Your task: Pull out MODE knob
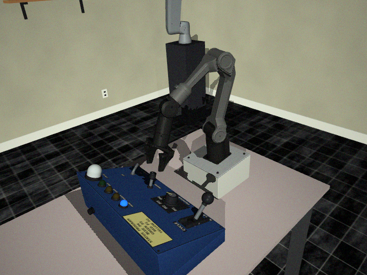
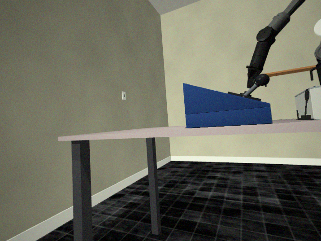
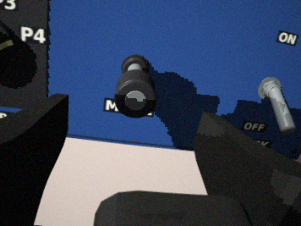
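The blue console (image 1: 143,241) (image 2: 225,109) stands on the table (image 1: 275,201) (image 2: 120,133). Its MODE knob (image 1: 152,175) (image 3: 135,95) is a small dark cap standing out from the panel on a pale stem. My gripper (image 1: 157,162) (image 3: 134,121) is open and empty. It hangs a little above and behind the knob, with one finger on each side and neither touching it. In the exterior view the fingertips show just left of the lever's ball (image 2: 262,79).
On the panel are a silver ON/OFF toggle (image 1: 134,168) (image 3: 276,104), a rotary selector (image 1: 169,197) (image 3: 14,64), a ball-topped lever (image 1: 207,197), a white dome (image 1: 94,170), several lamps with one lit blue (image 1: 123,203), and a yellow plate (image 1: 146,228). My white base box (image 1: 232,176) stands behind the console.
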Action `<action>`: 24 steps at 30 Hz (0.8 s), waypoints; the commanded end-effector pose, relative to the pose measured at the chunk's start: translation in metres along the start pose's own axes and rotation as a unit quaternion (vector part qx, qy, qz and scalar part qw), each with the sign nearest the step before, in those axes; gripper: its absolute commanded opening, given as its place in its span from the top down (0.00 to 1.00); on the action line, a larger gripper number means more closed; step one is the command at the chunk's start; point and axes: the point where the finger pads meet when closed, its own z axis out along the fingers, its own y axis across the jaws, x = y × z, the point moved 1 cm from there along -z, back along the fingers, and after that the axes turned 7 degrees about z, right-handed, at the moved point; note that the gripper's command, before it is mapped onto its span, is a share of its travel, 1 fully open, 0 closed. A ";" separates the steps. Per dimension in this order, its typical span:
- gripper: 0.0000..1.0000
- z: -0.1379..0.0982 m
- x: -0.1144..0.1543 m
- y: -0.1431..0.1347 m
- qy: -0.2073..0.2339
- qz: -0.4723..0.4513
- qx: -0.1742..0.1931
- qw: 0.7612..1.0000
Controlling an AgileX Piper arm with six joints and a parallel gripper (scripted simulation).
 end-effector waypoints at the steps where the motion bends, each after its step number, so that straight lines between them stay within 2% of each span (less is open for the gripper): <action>1: 0.06 -0.018 -0.001 0.000 -0.002 0.000 0.001 1.000; 3: 0.06 -0.034 -0.001 0.000 -0.002 0.000 0.001 1.000; 5: 0.06 -0.034 -0.001 0.000 -0.002 0.000 0.001 1.000; 9: 0.06 -0.061 0.000 0.000 -0.002 0.000 0.001 1.000; 13: 0.06 -0.077 0.000 0.000 -0.002 0.000 0.001 1.000; 18: 0.06 -0.082 0.000 0.000 -0.002 0.000 0.001 1.000; 19: 0.00 -0.082 0.000 0.000 -0.002 0.000 0.001 1.000; 24: 0.00 -0.082 0.000 0.000 -0.002 0.000 0.001 1.000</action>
